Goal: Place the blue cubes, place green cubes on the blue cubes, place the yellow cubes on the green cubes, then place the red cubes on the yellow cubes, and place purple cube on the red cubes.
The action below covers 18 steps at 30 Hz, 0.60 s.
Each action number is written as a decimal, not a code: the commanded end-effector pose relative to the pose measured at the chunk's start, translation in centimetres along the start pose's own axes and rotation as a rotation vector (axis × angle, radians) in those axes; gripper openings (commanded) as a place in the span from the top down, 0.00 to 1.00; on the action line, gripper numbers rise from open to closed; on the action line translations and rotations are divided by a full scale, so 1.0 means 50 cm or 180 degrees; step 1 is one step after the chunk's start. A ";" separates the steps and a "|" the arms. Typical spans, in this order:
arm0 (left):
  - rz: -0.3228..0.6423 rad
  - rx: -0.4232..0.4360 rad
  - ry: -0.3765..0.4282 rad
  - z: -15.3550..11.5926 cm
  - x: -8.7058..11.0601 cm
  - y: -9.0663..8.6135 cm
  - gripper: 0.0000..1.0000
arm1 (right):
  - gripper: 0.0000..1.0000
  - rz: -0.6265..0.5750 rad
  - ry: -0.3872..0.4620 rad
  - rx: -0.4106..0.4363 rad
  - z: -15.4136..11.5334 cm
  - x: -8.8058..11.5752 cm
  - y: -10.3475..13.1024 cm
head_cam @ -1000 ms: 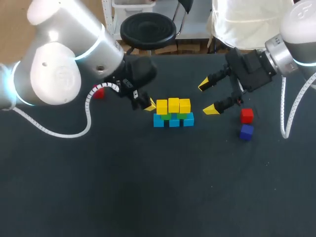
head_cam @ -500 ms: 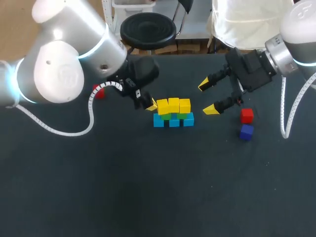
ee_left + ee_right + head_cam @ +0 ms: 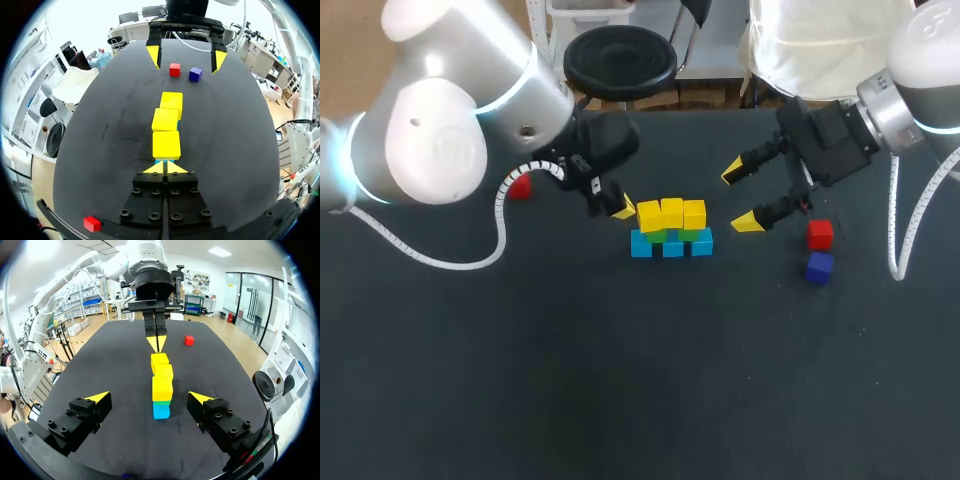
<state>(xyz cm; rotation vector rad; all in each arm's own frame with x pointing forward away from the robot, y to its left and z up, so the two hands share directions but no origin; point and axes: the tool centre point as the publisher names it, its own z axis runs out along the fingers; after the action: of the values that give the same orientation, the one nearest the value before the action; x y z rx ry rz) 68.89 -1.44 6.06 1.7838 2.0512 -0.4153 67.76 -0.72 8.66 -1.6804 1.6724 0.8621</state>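
Head view: black table [image 3: 620, 380] carries everything. Left arm [image 3: 440, 140] comes in over the left edge and covers much of the far left corner. Right arm [image 3: 920, 70] comes in over the far right corner.

Left gripper [image 3: 622, 209]: fingers pressed together, nothing between them, tips just beside the left end of the stack. Right gripper [image 3: 740, 197]: fingers spread wide, empty, to the right of the stack and apart from it.

Stack sits mid-table, nearer the far edge. Three blue cubes [image 3: 672, 247] in a row on the table, green cubes [image 3: 658, 236] on those, three yellow cubes [image 3: 671, 212] on top.

Loose pieces: red cube [image 3: 820, 234] toward the right edge, near the right gripper's nearer finger. Purple cube [image 3: 818, 267] just beside it, on its near-edge side. Second red cube [image 3: 520, 187] toward the far left corner, partly behind the left arm's cable.

Left wrist view: closed tips sit right at the nearest yellow cube; contact cannot be told.

Right wrist view: stack end-on ahead of the open fingers, blue under green under yellow.
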 end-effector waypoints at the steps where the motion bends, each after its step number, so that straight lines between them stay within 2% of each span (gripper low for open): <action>1: 0.0007 0.0011 0.0032 0.005 -0.004 0.009 1.00 | 0.00 -0.0003 -0.0005 0.0003 -0.001 0.000 0.001; 18: 0.0056 -0.0010 0.0044 0.008 -0.014 0.016 1.00 | 0.00 -0.0003 -0.0005 0.0003 -0.001 0.000 0.001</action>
<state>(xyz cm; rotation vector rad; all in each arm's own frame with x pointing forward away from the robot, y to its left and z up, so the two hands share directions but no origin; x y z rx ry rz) 69.55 -2.00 6.05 1.7999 2.0403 -0.3950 67.76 -0.72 8.66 -1.6804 1.6724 0.8621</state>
